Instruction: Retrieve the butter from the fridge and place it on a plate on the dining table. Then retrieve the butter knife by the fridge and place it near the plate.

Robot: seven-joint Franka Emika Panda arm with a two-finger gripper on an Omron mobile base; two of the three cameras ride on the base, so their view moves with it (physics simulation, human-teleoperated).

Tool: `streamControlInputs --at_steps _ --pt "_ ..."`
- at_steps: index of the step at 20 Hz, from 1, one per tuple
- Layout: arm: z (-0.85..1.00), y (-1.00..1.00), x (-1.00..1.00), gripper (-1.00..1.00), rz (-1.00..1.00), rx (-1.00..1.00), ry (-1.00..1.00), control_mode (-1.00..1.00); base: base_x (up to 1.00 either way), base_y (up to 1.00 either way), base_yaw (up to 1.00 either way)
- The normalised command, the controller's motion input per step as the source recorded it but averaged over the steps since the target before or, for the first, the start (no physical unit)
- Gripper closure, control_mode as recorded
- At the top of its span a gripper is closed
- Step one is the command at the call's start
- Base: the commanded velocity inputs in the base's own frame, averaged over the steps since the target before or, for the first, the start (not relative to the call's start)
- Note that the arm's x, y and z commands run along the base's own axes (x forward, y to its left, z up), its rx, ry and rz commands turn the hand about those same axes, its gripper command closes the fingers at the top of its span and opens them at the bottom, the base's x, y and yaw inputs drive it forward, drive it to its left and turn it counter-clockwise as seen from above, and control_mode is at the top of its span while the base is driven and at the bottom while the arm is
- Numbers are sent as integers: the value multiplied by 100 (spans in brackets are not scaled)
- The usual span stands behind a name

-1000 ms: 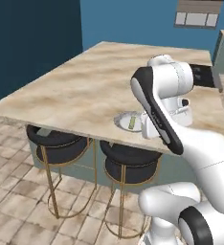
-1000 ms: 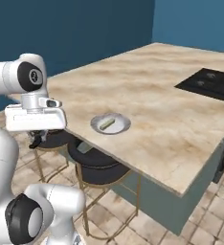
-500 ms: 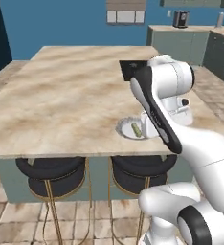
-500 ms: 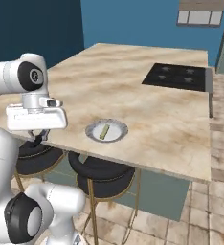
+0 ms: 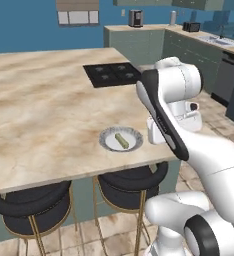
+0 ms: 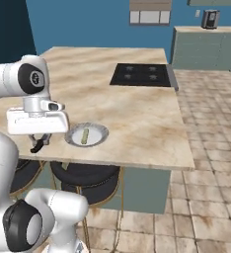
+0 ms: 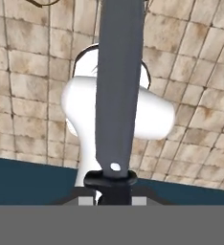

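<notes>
Close in at the two-finger gripper (image 7: 111,191), jaws pinched tight on the thin, dark grey butter knife (image 7: 117,86), handle clamped, blade running straight out from the tips. Light, stiff and probably slick; best held at the thicker handle, as now. Further out, on the near edge of the beige marble dining table (image 5: 44,115), small round white-grey plate (image 5: 121,138) carrying the olive-yellow butter stick (image 5: 121,140). Beyond, black inset cooktop (image 5: 111,74).
</notes>
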Motion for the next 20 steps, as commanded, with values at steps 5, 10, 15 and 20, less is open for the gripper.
streamControlInputs --at_steps 5,10,15,20 --pt "0 -3 11 100 0 1 1 -100 31 0 -14" --pt "0 -43 83 100 0 9 14 -100 0 0 0" --pt "-38 -73 94 100 -1 4 11 -100 0 0 0" --pt "-98 -1 100 100 -1 -1 0 -100 0 0 0"
